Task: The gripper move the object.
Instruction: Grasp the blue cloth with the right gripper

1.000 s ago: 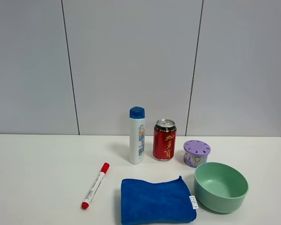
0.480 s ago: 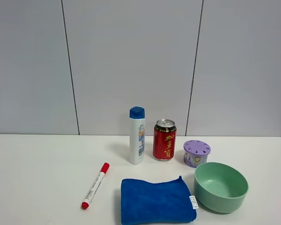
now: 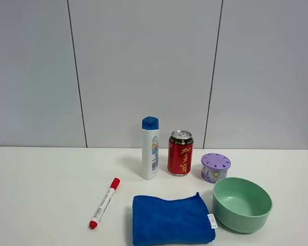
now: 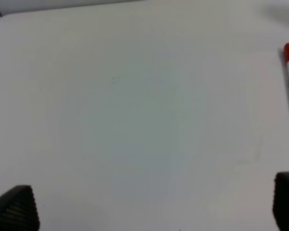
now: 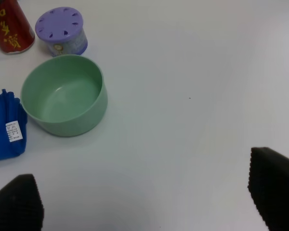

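One each: blue cloth (image 3: 172,219), green bowl (image 3: 241,221), red can (image 3: 180,152) lettered 加多宝, white bottle (image 3: 150,151), purple tub (image 3: 215,168), red marker (image 3: 104,203); left claw (image 4: 149,207) and right claw (image 5: 144,197) both spread wide, empty

Your blue cloth (image 3: 172,220) lies flat and folded on the white table (image 3: 41,179), low in the high view, with its small white tag (image 3: 212,221) on the edge that sits just beside the green bowl (image 3: 242,204). You'll find the left gripper (image 4: 149,207) hanging over bare tabletop with its black fingers spread wide. The right gripper (image 5: 144,195) is spread just as wide, off to the bowl's far side from the cloth, and neither touches it.
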